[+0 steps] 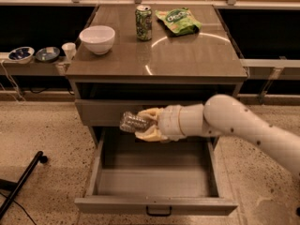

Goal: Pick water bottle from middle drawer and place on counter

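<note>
The water bottle (131, 122), small, clear and crinkly, lies sideways in my gripper (144, 124), whose cream fingers (148, 113) are shut on it. I hold it above the back of the open drawer (157, 205), level with the shallower drawer front above it. My white arm (234, 123) reaches in from the right. The counter (187, 55) is the glossy grey-brown cabinet top, above the bottle.
On the counter stand a white bowl (97, 39), a green soda can (144, 23) and a green chip bag (178, 20). Small dishes (33, 54) and a cup (69, 50) sit on a ledge at left. A dark pole (21, 184) lies on the speckled floor at lower left.
</note>
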`<move>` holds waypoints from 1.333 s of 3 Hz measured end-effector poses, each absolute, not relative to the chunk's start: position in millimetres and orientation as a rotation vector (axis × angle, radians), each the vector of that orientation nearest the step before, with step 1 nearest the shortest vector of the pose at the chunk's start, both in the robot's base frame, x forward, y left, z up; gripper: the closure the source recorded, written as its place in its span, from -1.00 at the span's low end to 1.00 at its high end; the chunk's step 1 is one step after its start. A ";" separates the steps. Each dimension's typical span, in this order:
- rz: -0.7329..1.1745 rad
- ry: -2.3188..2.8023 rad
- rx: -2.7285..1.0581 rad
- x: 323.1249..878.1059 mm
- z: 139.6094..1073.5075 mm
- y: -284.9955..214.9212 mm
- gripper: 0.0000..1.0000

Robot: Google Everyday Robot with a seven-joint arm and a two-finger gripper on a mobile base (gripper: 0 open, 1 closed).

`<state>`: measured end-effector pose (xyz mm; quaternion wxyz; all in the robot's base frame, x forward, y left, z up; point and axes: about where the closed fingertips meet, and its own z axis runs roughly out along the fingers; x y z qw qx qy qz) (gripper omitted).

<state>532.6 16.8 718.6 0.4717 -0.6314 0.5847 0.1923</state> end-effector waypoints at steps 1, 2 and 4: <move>0.368 1.384 -1.680 566.6 818.4 -1.9 1.00; 0.285 1.397 -1.786 590.0 883.6 -5.9 1.00; 0.399 1.684 -1.926 675.3 867.0 -14.1 1.00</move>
